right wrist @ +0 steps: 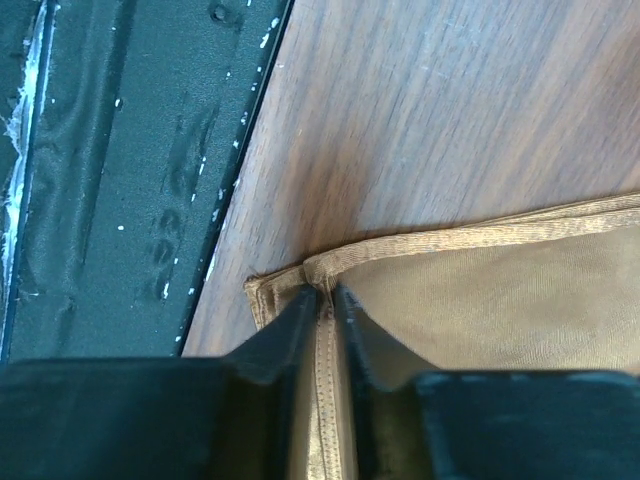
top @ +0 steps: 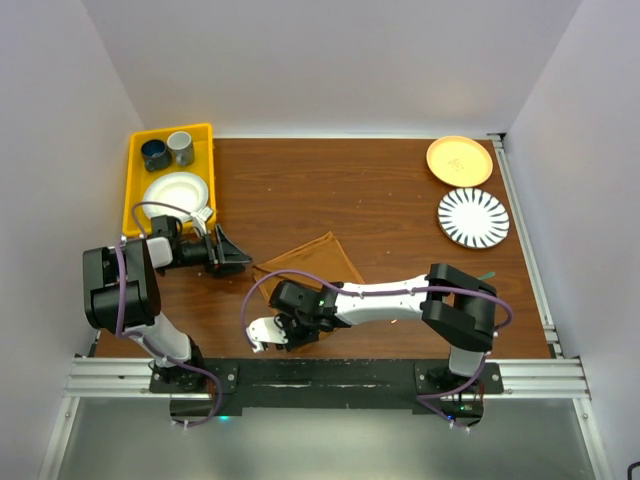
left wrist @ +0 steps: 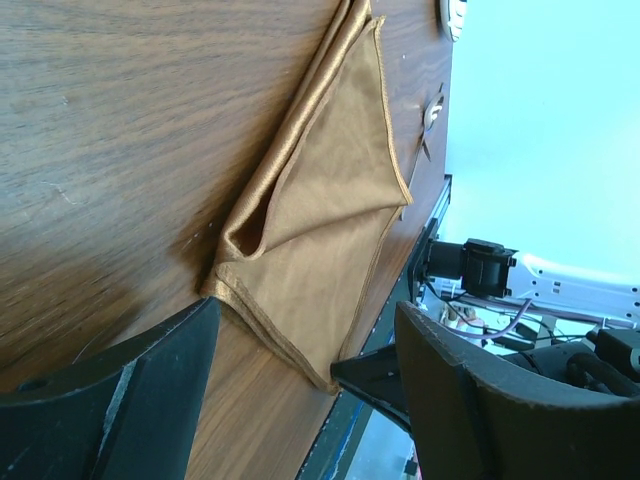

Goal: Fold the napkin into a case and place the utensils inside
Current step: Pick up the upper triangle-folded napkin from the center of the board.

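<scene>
White walls close round a brown wooden desk. From above, the napkin, partly folded into a rough diamond, lies just ahead of the left claw and just beyond the right claw, which reaches across to the cloth's near corner. Both claws are close to it, and the right one is on it.

From the left wrist, the left claw stands wide open and holds nothing. The napkin stretches straight ahead of it, its long axis running away, and its nearest corner shows between the jaws.

From the right wrist, the right claw is pinched shut on the napkin's hemmed corner. The rest of the cloth spreads to that claw's right and back beneath it. I judge the next fold turns on carrying this corner across the cloth.
</scene>
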`<action>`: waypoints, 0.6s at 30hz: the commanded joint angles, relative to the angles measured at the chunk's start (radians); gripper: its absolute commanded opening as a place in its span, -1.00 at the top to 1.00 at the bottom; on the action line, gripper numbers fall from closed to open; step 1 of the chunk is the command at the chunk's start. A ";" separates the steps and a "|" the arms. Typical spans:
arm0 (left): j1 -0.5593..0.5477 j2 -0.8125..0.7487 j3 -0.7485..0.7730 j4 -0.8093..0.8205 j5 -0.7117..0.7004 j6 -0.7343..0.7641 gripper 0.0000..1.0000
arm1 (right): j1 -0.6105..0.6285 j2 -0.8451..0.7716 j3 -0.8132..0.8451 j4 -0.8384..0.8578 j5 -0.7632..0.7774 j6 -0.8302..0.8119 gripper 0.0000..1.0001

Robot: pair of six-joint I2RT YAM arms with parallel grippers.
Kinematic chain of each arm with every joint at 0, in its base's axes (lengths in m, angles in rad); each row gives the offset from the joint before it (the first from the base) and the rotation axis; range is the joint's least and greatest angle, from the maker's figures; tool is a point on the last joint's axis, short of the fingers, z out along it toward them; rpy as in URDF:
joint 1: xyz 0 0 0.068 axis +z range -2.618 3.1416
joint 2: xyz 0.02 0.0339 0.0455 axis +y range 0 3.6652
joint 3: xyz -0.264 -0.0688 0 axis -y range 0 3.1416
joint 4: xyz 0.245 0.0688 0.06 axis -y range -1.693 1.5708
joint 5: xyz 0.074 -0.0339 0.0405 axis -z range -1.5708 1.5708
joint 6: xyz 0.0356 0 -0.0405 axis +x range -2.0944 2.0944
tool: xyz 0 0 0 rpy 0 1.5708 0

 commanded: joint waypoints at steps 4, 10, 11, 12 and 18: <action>0.012 -0.020 -0.003 0.024 0.032 -0.015 -0.52 | 0.005 -0.030 0.031 -0.030 0.016 -0.013 0.92; 0.015 -0.025 -0.013 0.039 0.035 -0.027 -0.52 | 0.005 -0.071 0.035 -0.056 0.025 -0.005 1.00; 0.015 -0.028 -0.014 0.045 0.041 -0.032 -0.52 | 0.005 -0.080 0.034 -0.057 0.027 -0.005 1.00; 0.020 -0.029 -0.019 0.055 0.049 -0.041 -0.52 | 0.007 -0.086 0.037 -0.066 0.030 -0.001 1.00; 0.027 -0.065 -0.094 0.203 0.123 -0.170 -0.64 | 0.005 -0.122 0.037 -0.099 0.030 0.013 1.00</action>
